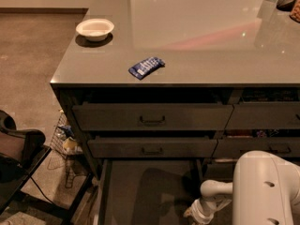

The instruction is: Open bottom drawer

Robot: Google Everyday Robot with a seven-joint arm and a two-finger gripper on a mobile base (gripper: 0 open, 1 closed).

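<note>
The bottom drawer (150,191) is pulled far out below the counter, and its plain dark-grey inside shows. Its front and pull lie below the bottom edge of the view. Two taller dark-grey drawer fronts sit above it, an upper one (152,117) and a middle one (152,147), each with a small black pull. My gripper (191,214) is at the bottom edge of the view, at the right side of the open drawer, on the end of the white arm (213,198).
A white bowl (95,28) and a blue packet (146,66) lie on the grey countertop (197,36). A wire basket (65,142) stands on the floor left of the cabinet. A dark chair (18,158) is at lower left. More drawers (265,116) are on the right.
</note>
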